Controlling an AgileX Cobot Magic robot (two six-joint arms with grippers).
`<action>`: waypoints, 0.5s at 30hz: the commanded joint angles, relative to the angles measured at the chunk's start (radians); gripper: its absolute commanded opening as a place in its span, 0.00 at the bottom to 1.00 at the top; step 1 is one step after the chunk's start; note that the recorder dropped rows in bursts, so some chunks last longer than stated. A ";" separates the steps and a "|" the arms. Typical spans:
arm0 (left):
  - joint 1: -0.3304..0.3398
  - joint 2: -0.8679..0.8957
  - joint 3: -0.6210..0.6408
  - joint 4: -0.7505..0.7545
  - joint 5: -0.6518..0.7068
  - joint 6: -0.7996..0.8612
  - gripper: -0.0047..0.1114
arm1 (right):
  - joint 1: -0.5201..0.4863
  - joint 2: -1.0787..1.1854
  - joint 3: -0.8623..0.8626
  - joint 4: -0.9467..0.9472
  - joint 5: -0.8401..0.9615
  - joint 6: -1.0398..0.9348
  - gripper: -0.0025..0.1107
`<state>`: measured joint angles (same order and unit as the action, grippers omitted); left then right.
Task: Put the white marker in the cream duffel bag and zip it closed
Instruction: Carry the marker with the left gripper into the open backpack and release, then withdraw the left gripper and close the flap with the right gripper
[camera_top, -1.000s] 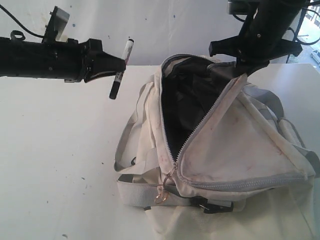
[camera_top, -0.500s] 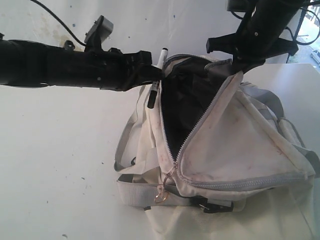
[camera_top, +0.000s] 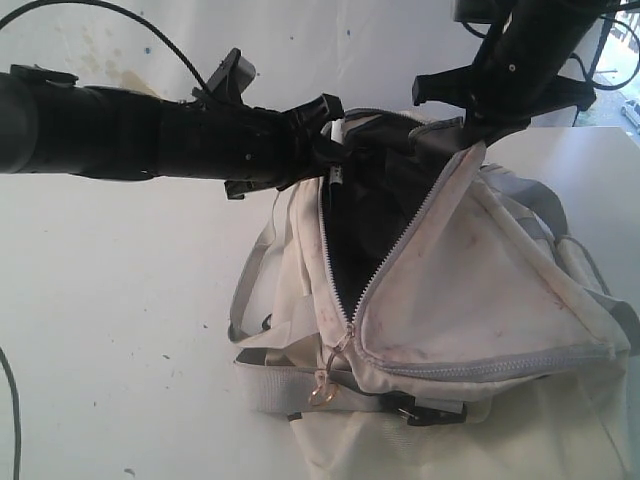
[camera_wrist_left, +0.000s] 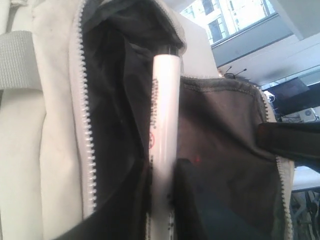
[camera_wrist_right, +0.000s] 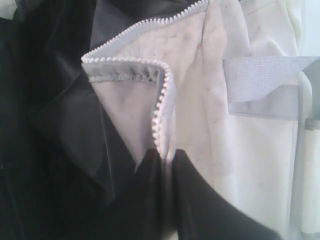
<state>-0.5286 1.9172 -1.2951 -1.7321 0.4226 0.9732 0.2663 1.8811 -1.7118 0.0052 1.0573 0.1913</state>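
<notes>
The cream duffel bag (camera_top: 470, 290) lies on the table with its zipper undone and its dark lining (camera_top: 365, 215) showing. My left gripper (camera_top: 335, 152) is at the far end of the opening, shut on the white marker (camera_top: 339, 132), whose dark end points down into the bag. In the left wrist view the marker's barrel (camera_wrist_left: 164, 115) runs between the fingers (camera_wrist_left: 210, 210) over the lining, with the bag's cream side (camera_wrist_left: 55, 130) beside it. My right gripper (camera_top: 472, 130) is shut on the bag's zipper edge (camera_wrist_right: 162, 105) and holds that flap up; its tips (camera_wrist_right: 167, 162) pinch the fabric.
The zipper pull with a metal ring (camera_top: 322, 388) hangs at the bag's near end, next to a black buckle (camera_top: 430, 412). Grey webbing straps (camera_top: 250, 285) loop out on the bag's left. The white table (camera_top: 120, 330) stretches to the left and front.
My left arm has swung right, carrying the marker from beside the bag to over its opening and tipping it into the mouth. The right gripper has kept its hold on the flap.
</notes>
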 joint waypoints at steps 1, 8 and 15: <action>-0.005 -0.003 -0.009 -0.012 -0.008 0.017 0.05 | -0.008 -0.014 -0.002 -0.005 -0.009 -0.012 0.02; -0.029 -0.003 -0.009 -0.009 -0.001 0.056 0.32 | -0.008 -0.014 -0.002 -0.005 -0.009 -0.012 0.02; -0.031 -0.003 -0.009 -0.006 -0.001 0.056 0.64 | -0.008 -0.014 -0.002 -0.005 -0.009 -0.012 0.02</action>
<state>-0.5572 1.9172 -1.2957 -1.7382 0.4173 1.0226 0.2663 1.8811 -1.7118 0.0052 1.0573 0.1913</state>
